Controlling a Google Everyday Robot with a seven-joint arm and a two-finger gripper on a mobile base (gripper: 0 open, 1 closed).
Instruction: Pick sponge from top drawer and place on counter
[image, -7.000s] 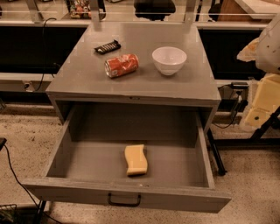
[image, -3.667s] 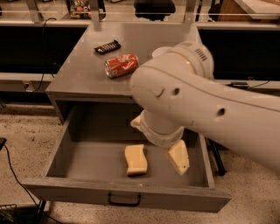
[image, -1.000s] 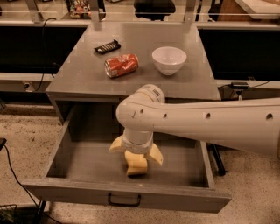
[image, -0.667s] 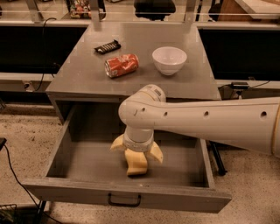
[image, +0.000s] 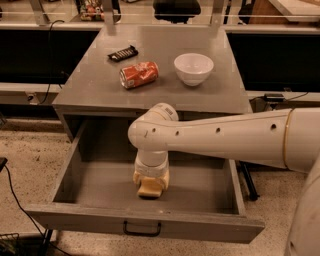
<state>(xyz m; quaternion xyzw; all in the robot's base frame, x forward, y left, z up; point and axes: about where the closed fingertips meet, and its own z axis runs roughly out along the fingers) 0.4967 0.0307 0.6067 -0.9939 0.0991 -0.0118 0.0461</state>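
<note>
The top drawer (image: 95, 187) is pulled open, with a dark handle (image: 142, 229) on its front panel. The pale yellow sponge (image: 149, 191) lies on the drawer floor near the middle. My gripper (image: 151, 182) reaches straight down into the drawer from the white arm (image: 225, 137). Its cream fingers (image: 138, 176) are drawn in against both sides of the sponge, whose upper part is hidden between them. The sponge still rests on the drawer floor. The grey counter (image: 95, 87) is above the drawer.
On the counter lie a red soda can (image: 139, 74) on its side, a white bowl (image: 193, 68) and a dark snack bar (image: 123, 53). The white arm crosses over the drawer's right half. Cables run across the floor at the left.
The fingers stood spread on either side of the sponge; now they have drawn in against it. The arm has come down and across into the drawer, over the sponge.
</note>
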